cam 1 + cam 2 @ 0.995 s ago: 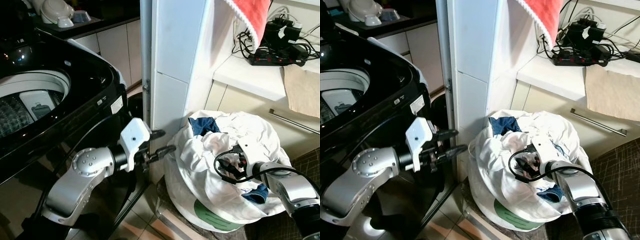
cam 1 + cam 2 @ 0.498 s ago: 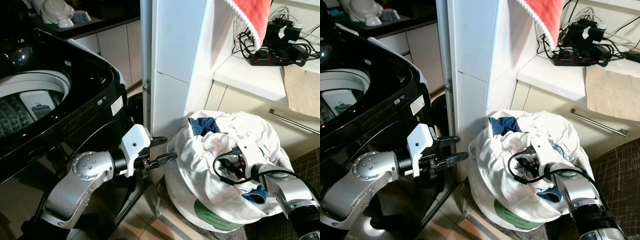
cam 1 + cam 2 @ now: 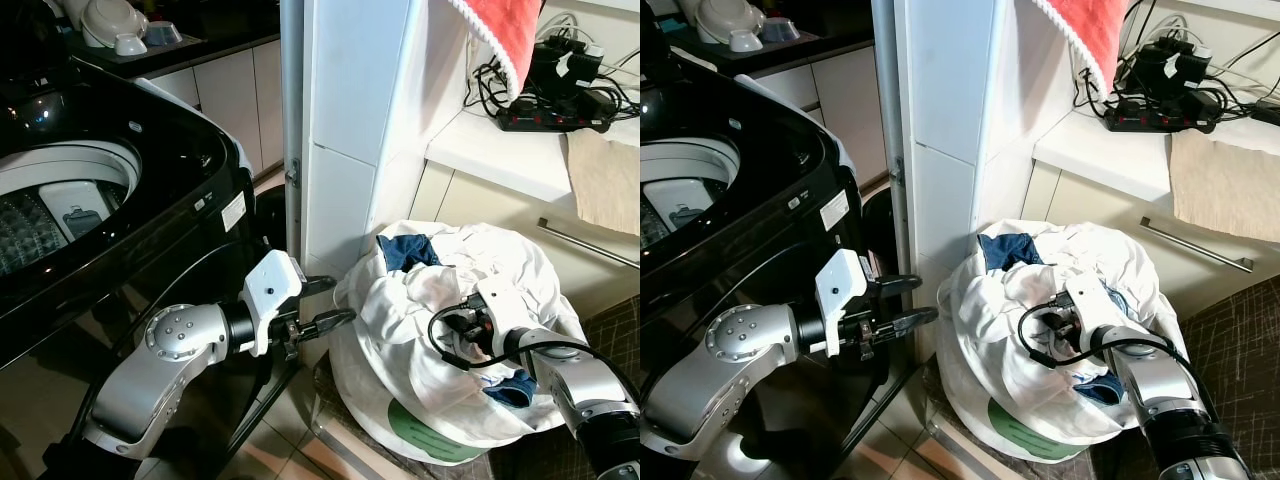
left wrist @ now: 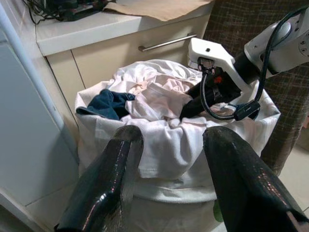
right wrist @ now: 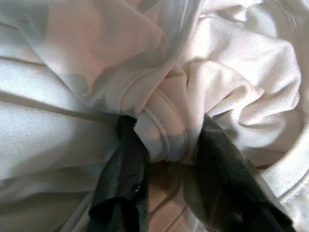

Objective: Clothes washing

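Laundry bag (image 3: 440,425) sits lower right, heaped with soft, light clothes. Right gripper (image 5: 164,150) fingers pinch a white garment (image 5: 207,87) fold, a good hold; left gripper (image 3: 335,300) fingers spread, empty.

Tiled floor (image 3: 290,420) bearing a white laundry bag (image 3: 420,420) beside a black washing machine (image 3: 110,200).

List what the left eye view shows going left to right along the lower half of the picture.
Black top-loading washing machine → left end effector, open, beside the laundry → white laundry bag heaped with pale clothes → right end effector, pushed into the white garments → dark checked mat.
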Tool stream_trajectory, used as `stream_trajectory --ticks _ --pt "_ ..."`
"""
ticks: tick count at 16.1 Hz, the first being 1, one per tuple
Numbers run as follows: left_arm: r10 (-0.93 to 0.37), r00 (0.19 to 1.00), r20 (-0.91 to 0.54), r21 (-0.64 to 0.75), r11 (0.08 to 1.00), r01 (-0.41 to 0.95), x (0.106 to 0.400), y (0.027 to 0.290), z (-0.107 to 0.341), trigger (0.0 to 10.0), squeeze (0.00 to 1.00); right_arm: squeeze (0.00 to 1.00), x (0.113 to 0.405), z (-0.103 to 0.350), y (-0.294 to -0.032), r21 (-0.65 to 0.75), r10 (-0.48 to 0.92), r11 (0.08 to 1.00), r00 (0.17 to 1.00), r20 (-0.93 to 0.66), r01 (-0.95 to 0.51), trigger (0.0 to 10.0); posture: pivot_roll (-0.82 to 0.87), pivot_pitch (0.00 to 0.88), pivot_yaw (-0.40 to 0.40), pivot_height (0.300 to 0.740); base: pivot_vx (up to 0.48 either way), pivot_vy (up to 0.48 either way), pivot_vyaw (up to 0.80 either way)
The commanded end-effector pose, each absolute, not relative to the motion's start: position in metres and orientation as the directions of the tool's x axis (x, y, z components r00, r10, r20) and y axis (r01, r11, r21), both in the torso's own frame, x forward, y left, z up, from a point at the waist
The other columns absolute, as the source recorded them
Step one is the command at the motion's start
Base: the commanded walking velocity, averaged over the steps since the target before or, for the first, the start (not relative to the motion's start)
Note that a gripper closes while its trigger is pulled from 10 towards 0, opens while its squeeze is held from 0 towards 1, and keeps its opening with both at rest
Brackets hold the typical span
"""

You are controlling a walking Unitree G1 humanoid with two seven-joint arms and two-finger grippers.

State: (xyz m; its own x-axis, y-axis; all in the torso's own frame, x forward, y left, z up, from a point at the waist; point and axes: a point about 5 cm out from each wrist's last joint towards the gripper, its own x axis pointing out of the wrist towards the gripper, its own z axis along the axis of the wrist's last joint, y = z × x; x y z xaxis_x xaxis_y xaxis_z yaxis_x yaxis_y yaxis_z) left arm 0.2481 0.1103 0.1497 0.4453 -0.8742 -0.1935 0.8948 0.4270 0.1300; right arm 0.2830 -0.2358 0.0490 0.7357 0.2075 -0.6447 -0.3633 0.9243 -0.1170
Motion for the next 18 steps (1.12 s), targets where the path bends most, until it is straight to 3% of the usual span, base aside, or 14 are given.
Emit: stream_trajectory --ticks 1,9,11,12,14,16,17,18 --pt "-0.883 0.428 -0.190 0.137 0.408 0.903 0.245 0.107 0.152 10.0 0.00 0.00 0.287 0.053 -0.238 -0.117 0.202 0.929 0.747 -0.634 -0.350 0.0 -0.03 0.000 -0.015 0.740 0.000 0.000 0.00" --pt "-0.877 0.442 -0.188 0.143 0.421 0.896 0.247 0.108 0.153 10.0 0.00 0.00 0.289 0.058 -0.241 -0.116 0.208 0.930 0.760 -0.615 -0.348 0.0 -0.03 0.000 -0.016 0.740 0.000 0.000 0.00" --pt "-0.871 0.459 -0.176 0.153 0.437 0.886 0.249 0.110 0.155 10.0 0.00 0.00 0.292 0.074 -0.239 -0.046 0.263 0.938 0.790 -0.554 -0.345 0.0 -0.03 0.000 -0.018 0.740 0.000 0.000 0.00" --pt "-0.869 0.473 -0.147 0.154 0.452 0.879 0.250 0.110 0.159 10.0 0.00 0.00 0.291 0.096 -0.231 0.065 0.383 0.915 0.808 -0.447 -0.397 0.0 -0.03 0.000 -0.021 0.740 0.000 0.000 0.00" --pt "-0.867 0.488 -0.102 0.155 0.471 0.869 0.252 0.108 0.165 10.0 0.00 0.00 0.284 0.125 -0.221 0.152 0.538 0.842 0.787 -0.302 -0.517 0.0 -0.03 0.000 -0.024 0.740 0.000 0.000 0.00" --pt "-0.859 0.512 0.021 0.169 0.507 0.845 0.258 0.102 0.182 10.0 0.00 0.00 0.268 0.175 -0.208 0.244 0.720 0.680 0.692 -0.047 -0.691 0.0 -0.04 0.000 -0.021 0.740 0.000 0.000 0.00" --pt "-0.859 0.509 0.056 0.165 0.511 0.844 0.259 0.100 0.188 10.0 0.00 0.00 0.265 0.186 -0.205 0.258 0.748 0.641 0.664 0.005 -0.723 0.0 -0.04 0.000 -0.021 0.740 0.000 0.000 0.00" --pt "-0.862 0.491 0.126 0.145 0.505 0.851 0.261 0.095 0.199 10.0 1.00 0.00 0.259 0.205 -0.198 0.267 0.791 0.567 0.606 0.088 -0.779 0.0 -0.04 0.000 -0.019 0.740 0.000 0.000 0.00"
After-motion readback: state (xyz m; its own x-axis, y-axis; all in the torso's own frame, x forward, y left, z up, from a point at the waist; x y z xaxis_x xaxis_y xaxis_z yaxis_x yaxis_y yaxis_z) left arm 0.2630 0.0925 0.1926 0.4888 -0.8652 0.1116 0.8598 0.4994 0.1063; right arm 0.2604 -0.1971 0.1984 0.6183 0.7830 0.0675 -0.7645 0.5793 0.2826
